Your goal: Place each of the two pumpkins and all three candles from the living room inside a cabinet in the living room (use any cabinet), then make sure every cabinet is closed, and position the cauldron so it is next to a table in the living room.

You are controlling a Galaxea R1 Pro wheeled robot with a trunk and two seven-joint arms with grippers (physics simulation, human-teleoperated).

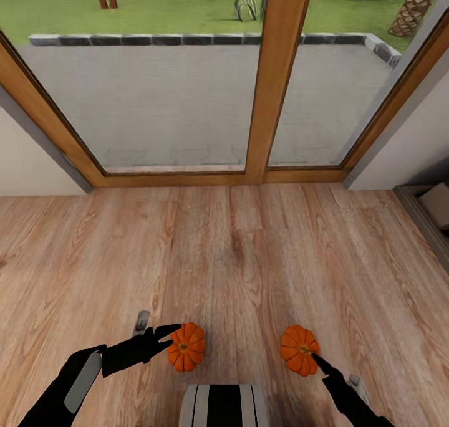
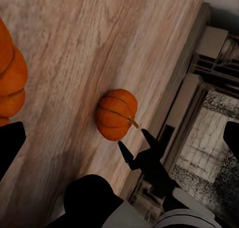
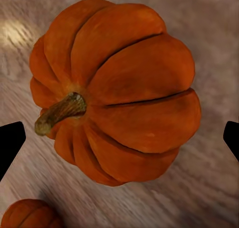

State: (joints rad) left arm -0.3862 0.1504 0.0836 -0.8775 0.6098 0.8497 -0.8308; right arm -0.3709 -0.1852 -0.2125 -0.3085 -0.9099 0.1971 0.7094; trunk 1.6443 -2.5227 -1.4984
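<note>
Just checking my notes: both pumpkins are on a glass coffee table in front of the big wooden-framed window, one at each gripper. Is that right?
Not quite. The head view shows the left pumpkin and right pumpkin over the wooden floor, not a glass table. The rest holds: they are before the wooden-framed window, one at the left gripper and one at the right gripper.

You have two bright orange pumpkins with darker rib lines, the left one (image 1: 186, 346) and the right one (image 1: 299, 350), each with a brownish-tan stem. Your grippers, left (image 1: 169, 338) and right (image 1: 317, 359), are matte black. The floor (image 1: 237, 246) shows light brown wood grain, and the door frame (image 1: 277, 78) is warm orange-brown.
</note>
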